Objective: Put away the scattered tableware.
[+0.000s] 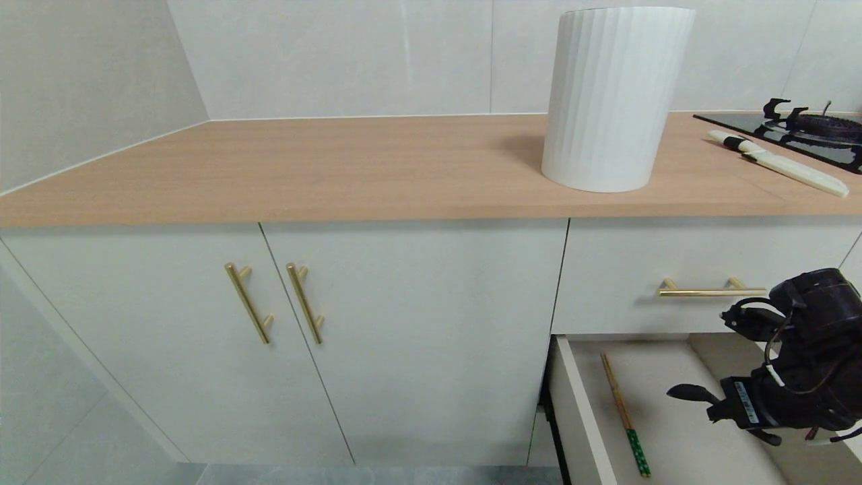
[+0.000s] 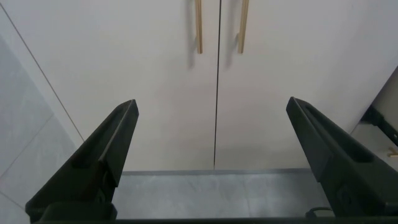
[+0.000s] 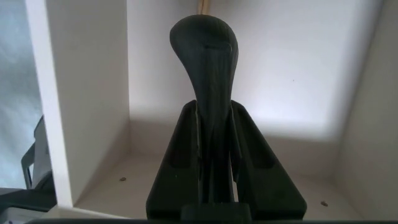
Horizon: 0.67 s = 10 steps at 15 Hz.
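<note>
My right gripper is clamped on the handle of a smooth, matte black spoon at lower right, over the open white drawer. Its oval bowl points left, toward slim wooden, green-tipped chopsticks lying inside. My left gripper is spread wide.

A home kitchen: a wood table over white cupboard doors with brass handles, a tiled wall, a gas hob, a knife beside it, an open drawer.
</note>
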Tool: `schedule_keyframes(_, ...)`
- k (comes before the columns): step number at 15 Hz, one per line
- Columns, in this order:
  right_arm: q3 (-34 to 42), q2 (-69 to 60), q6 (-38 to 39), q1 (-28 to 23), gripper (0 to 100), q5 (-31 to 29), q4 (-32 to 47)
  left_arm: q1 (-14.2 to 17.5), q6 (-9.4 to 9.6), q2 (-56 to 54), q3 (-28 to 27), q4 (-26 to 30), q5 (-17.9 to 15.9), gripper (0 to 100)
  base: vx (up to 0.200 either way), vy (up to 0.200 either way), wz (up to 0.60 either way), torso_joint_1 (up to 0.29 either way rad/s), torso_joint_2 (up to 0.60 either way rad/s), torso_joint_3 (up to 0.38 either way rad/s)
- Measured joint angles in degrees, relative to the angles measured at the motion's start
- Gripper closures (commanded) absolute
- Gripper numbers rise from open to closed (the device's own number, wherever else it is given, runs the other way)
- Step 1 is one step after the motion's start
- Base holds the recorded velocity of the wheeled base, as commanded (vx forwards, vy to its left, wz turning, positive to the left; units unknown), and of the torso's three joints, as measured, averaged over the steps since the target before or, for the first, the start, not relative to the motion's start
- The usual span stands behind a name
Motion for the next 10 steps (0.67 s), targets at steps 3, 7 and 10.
schedule_keyframes(3,-0.11,1.43,-0.51,0.00,100,-0.07,-0.96,-0.02,0.00,0.00,0.00,0.00,-0.02,0,0.000,0.000,0.00,0.000,0.00,0.000)
schedule_keyframes(7,0.00,6.50,-2.62,0.00,100,-1.34,-6.08,-0.02,0.00,0.00,0.00,0.00,0.00,0,0.000,0.000,0.00,0.000,0.00,0.000)
schedule_keyframes(10,1.41,12.59,-2.60,0.00,100,-1.55,-14.82,-0.02,-0.01,0.00,0.00,0.00,0.00,0,0.000,0.000,0.00,0.000,0.00,0.000)
